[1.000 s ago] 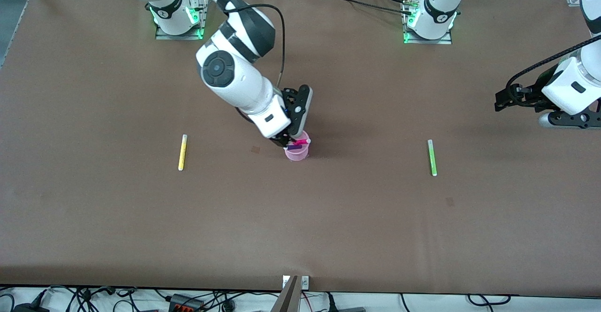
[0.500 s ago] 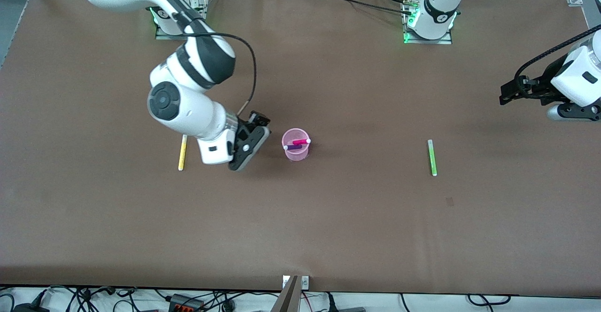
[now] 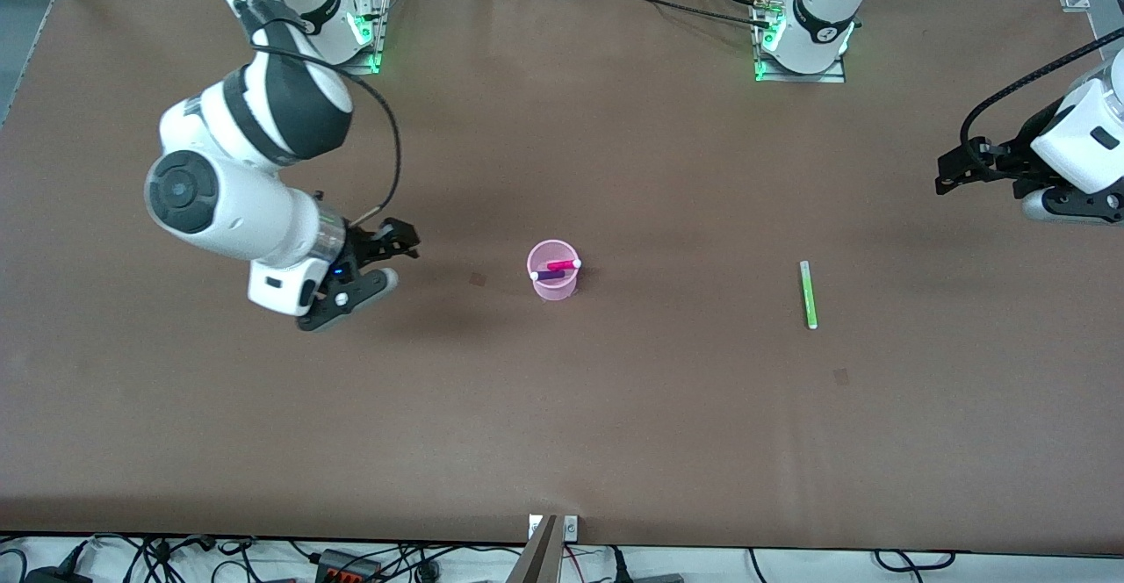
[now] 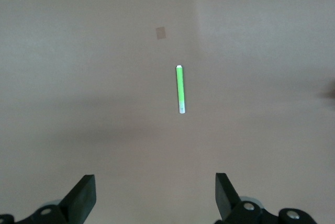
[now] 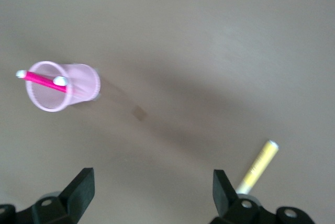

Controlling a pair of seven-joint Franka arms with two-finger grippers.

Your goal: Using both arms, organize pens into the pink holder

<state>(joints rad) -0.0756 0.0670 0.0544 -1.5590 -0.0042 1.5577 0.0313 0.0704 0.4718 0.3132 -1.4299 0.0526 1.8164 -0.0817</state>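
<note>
The pink holder point(image 3: 553, 284) stands mid-table with a magenta pen point(image 3: 562, 264) and a purple pen point(image 3: 550, 275) in it. It also shows in the right wrist view point(image 5: 78, 85) with the magenta pen point(image 5: 44, 81) across its rim. My right gripper point(image 3: 399, 245) point(image 5: 152, 179) is open and empty, in the air beside the holder toward the right arm's end. The yellow pen point(image 5: 257, 166) lies on the table by one fingertip; my right wrist hides it in the front view. The green pen point(image 3: 807, 294) point(image 4: 180, 89) lies toward the left arm's end. My left gripper point(image 3: 948, 175) point(image 4: 155, 182) is open, empty, held high.
The brown table point(image 3: 615, 425) has two small dark marks, one point(image 3: 477, 279) beside the holder and one point(image 3: 841, 377) nearer the front camera than the green pen. Both arm bases point(image 3: 799, 47) stand along the table's edge farthest from the camera.
My right gripper has left the holder and swung toward the right arm's end, now covering the yellow pen in the front view. The magenta pen stays in the holder. The left arm barely moved.
</note>
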